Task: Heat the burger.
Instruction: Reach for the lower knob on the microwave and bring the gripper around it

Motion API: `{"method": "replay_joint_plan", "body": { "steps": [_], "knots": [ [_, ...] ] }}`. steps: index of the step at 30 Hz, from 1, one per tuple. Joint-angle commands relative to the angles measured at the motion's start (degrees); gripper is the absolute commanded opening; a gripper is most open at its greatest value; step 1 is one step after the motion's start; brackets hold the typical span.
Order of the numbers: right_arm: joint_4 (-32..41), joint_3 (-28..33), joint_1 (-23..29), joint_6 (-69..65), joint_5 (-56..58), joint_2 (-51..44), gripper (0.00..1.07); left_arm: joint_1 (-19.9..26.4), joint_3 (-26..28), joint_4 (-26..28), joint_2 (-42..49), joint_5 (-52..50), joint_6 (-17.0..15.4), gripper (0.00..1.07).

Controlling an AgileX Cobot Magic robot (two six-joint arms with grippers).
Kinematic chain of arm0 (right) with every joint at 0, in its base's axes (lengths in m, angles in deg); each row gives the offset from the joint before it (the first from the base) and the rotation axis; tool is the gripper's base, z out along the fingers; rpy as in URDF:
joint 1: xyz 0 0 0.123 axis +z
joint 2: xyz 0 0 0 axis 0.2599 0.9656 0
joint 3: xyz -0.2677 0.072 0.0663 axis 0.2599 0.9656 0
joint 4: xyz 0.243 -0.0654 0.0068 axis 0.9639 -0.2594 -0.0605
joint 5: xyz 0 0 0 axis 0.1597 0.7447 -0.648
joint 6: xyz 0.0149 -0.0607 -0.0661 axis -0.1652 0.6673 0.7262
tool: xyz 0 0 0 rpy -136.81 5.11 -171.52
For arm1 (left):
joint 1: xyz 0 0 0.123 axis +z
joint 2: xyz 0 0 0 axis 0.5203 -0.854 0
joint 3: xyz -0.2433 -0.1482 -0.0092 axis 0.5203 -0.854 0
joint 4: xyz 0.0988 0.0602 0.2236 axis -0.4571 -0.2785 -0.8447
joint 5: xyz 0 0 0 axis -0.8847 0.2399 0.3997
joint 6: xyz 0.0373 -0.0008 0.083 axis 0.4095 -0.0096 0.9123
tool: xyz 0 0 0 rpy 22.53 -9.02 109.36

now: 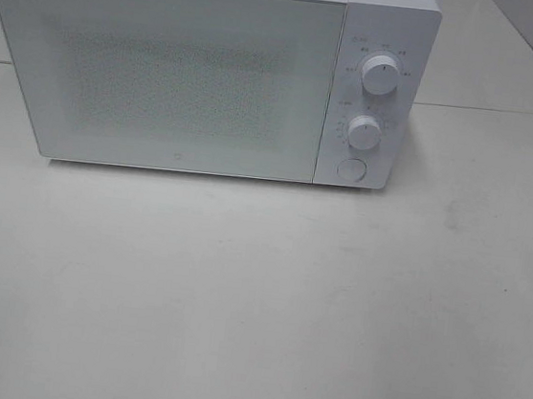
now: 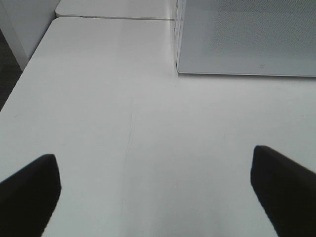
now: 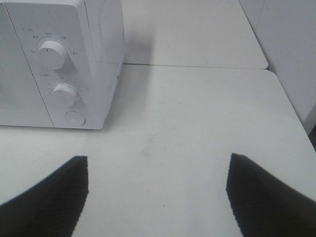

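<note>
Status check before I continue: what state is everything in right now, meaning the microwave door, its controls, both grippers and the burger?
Microwave door: shut, inside not visible through the mesh.
Upper knob: marker pointing near the top.
Lower knob: marker pointing near the top.
Round button: untouched.
Left gripper: open, empty, over the table.
Right gripper: open, empty.
Burger: not in any view.
</note>
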Motion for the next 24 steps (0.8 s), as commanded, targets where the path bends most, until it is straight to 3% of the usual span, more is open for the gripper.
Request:
{"method": "replay_joint_plan", "body": {
  "steps": [1, 24],
  "knots": [
    [0.0, 1.3, -0.2, -0.2, -8.5, 4.3, 0.75, 0.1, -0.2, 0.5, 1.4, -0.3, -0.5, 0.98],
    [0.2, 3.3, -0.2, -0.3, -45.4, 31.7, 0.75, 0.1, -0.2, 0.5, 1.4, -0.3, -0.5, 0.98]
  ]
}}
